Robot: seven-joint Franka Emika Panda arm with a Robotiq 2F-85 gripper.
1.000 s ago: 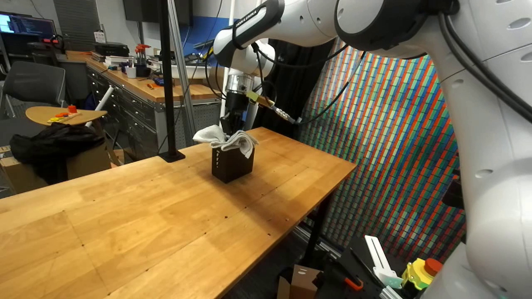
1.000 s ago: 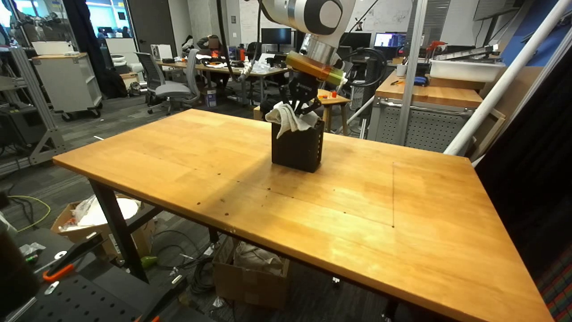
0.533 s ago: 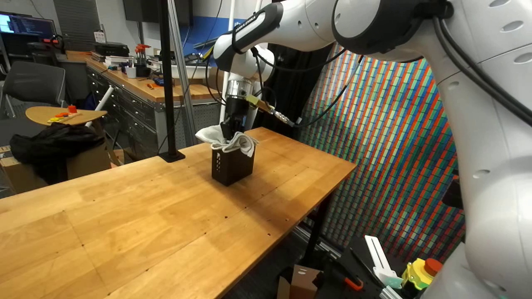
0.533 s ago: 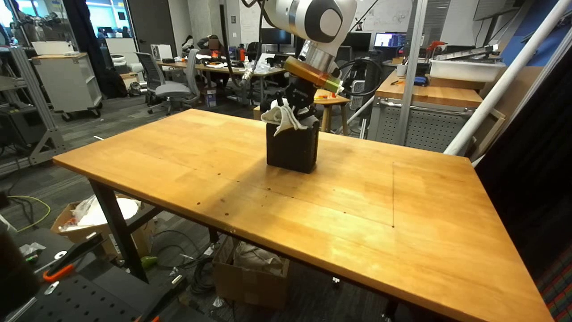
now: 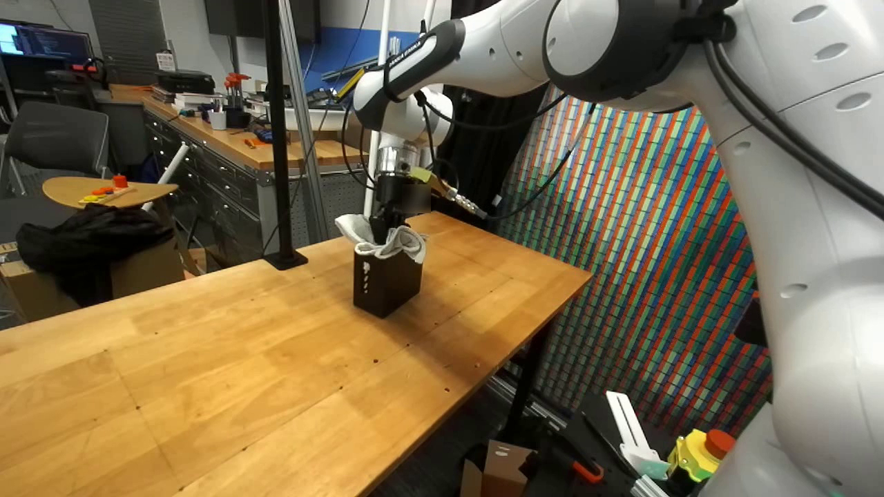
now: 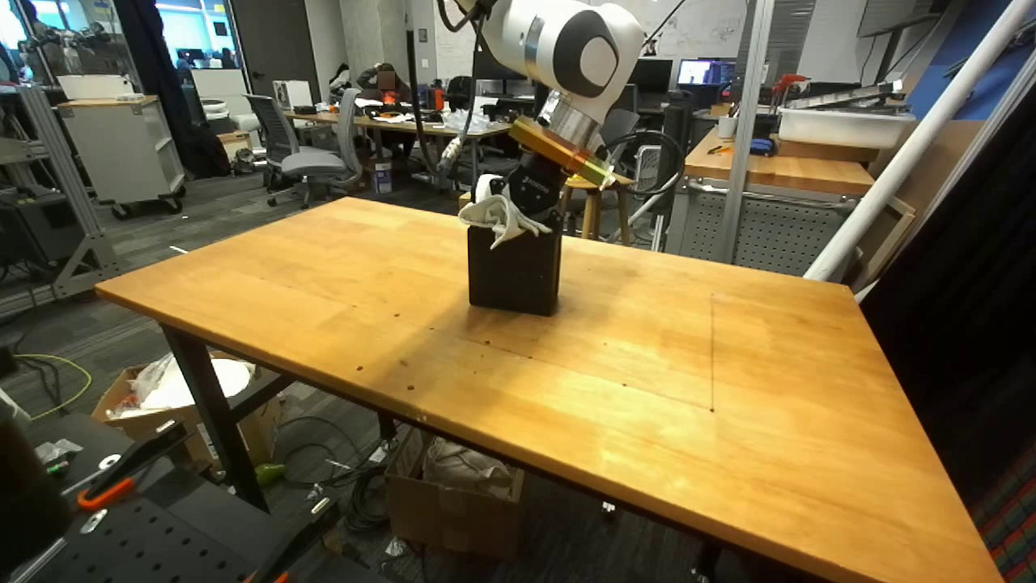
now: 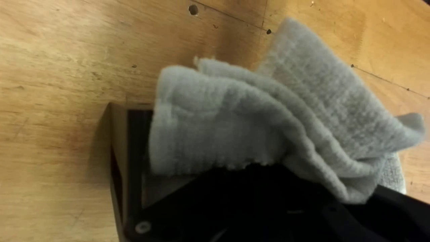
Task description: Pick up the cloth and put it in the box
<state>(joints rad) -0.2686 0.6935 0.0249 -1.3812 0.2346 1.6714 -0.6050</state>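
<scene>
The dark box (image 5: pixel 387 286) stands on the table with the white cloth (image 5: pixel 404 241) bunched over its open top. In an exterior view, cloth folds (image 6: pixel 495 217) hang over the rim of the box (image 6: pixel 514 271). My gripper (image 5: pixel 384 238) reaches down from above into the middle of the cloth, tilted, its fingertips sunk below the folds. In the wrist view the cloth (image 7: pixel 302 87) spreads past a dark wall of the box (image 7: pixel 138 141). The gripper (image 7: pixel 250 164) looks shut there, dark against the fabric; whether any cloth is pinched between its tips is hidden.
The wooden table (image 5: pixel 242 359) carries the box near its far end. A black post (image 5: pixel 277 152) rises from the table's back edge. Behind the table are a workbench (image 6: pixel 777 170) and a slanting white pole (image 6: pixel 931 138).
My gripper has sunk lower and tilted more. The box has slid, leftward in an exterior view. The cloth's flaps have drawn inward a little around the gripper.
</scene>
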